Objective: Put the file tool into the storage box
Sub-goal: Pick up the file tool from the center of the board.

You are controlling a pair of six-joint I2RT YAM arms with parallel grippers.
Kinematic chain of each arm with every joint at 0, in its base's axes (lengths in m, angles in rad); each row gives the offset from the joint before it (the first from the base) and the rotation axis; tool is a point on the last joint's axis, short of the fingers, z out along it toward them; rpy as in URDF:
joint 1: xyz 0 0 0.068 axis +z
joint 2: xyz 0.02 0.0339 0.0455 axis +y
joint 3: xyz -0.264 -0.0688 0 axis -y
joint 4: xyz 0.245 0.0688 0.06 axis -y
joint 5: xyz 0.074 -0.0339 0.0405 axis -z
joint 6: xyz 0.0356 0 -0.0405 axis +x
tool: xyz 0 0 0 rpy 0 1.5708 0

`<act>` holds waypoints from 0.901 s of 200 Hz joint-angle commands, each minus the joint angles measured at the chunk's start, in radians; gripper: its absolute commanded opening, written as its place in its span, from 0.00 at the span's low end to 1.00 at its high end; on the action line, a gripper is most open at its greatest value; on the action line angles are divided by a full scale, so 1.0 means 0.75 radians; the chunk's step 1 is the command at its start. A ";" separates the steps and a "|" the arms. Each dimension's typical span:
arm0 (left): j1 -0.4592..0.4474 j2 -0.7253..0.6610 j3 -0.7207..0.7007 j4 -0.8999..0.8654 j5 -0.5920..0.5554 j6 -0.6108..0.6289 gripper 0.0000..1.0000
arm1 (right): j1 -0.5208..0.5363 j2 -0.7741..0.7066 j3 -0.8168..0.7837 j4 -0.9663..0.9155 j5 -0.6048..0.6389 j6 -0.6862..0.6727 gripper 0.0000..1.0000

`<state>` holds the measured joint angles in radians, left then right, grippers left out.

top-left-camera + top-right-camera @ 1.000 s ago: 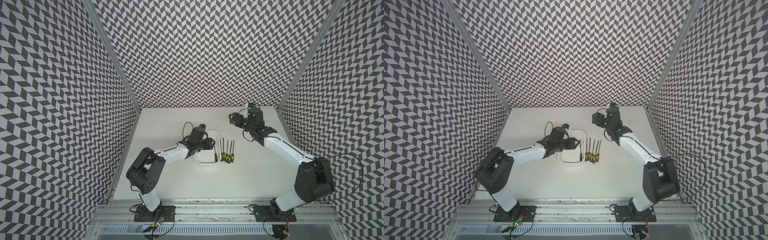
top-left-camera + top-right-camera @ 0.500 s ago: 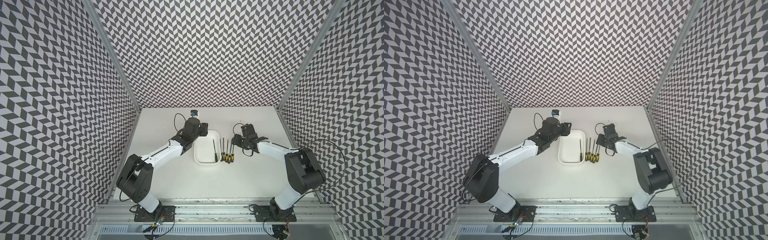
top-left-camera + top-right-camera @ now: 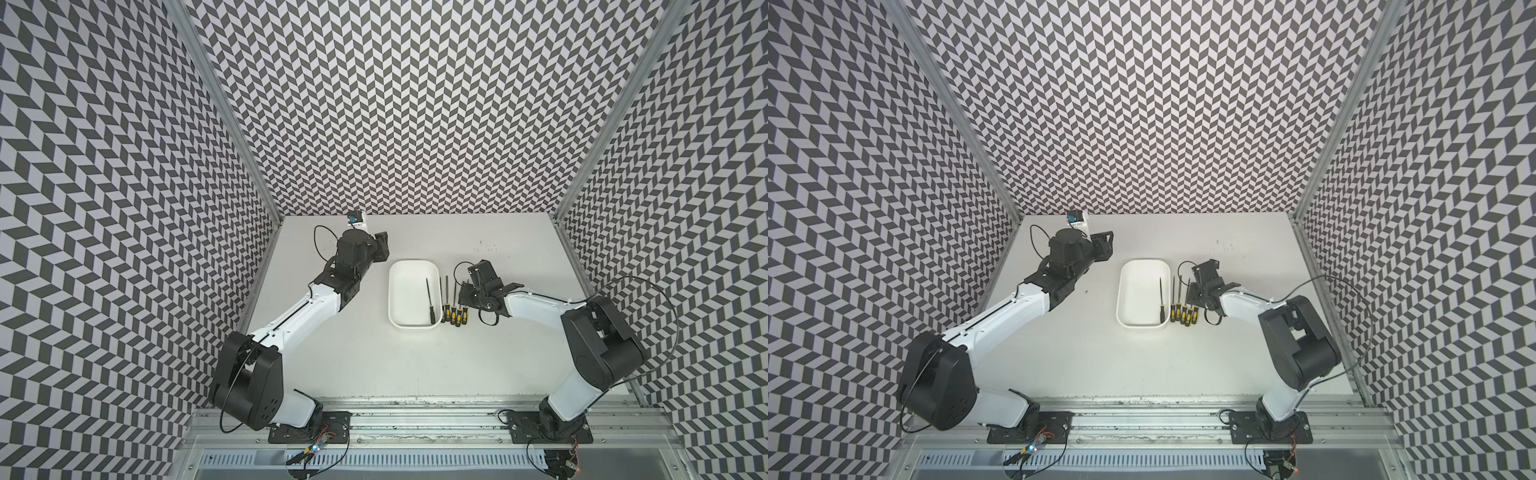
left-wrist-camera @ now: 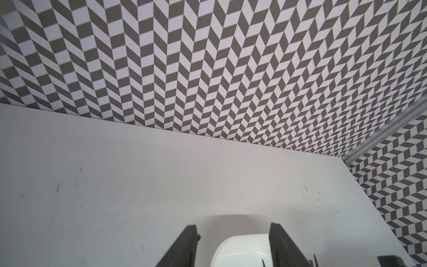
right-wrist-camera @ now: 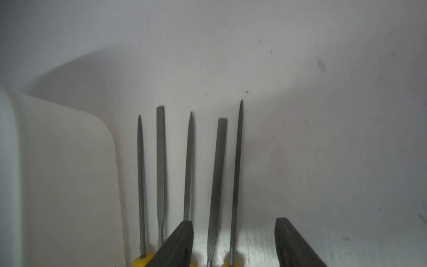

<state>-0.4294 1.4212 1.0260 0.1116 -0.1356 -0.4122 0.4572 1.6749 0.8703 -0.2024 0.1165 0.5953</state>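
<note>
The white storage box point(image 3: 400, 291) point(image 3: 1130, 291) stands mid-table, and one file tool point(image 3: 430, 300) point(image 3: 1160, 300) lies inside along its right wall. Several more files point(image 3: 453, 309) point(image 3: 1183, 311) with yellow-black handles lie side by side just right of the box. My right gripper point(image 3: 463, 296) point(image 3: 1195, 296) point(image 5: 233, 242) is low over that row, open. Its fingers straddle a flat file point(image 5: 217, 180) and a pointed file point(image 5: 236, 173) without clamping them. My left gripper point(image 3: 382, 245) point(image 3: 1105, 245) point(image 4: 233, 240) hangs open and empty beyond the box's far-left corner point(image 4: 240, 250).
Patterned walls close in the table point(image 3: 415, 365) on the left, back and right. The box's outer wall point(image 5: 69, 173) stands close beside the nearest file point(image 5: 139, 185). The arms' bases sit on a metal rail point(image 3: 415, 409) at the front edge.
My left arm has drawn back from the box toward the far left. My right arm has swung down from the back onto the row of files, and its jaws have narrowed.
</note>
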 commanded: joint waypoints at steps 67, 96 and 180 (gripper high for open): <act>0.028 -0.057 -0.065 0.065 0.082 -0.013 0.55 | 0.019 -0.103 -0.056 -0.049 0.113 -0.004 0.59; 0.027 -0.057 -0.067 0.068 0.080 -0.011 0.55 | 0.033 -0.077 -0.055 -0.044 0.102 -0.006 0.59; 0.031 -0.050 -0.067 0.079 0.076 -0.009 0.55 | 0.088 0.043 -0.001 -0.082 0.132 -0.015 0.58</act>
<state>-0.4114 1.3964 0.9825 0.1352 -0.0849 -0.4175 0.5121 1.6711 0.8494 -0.2581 0.1963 0.5900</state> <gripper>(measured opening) 0.546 0.579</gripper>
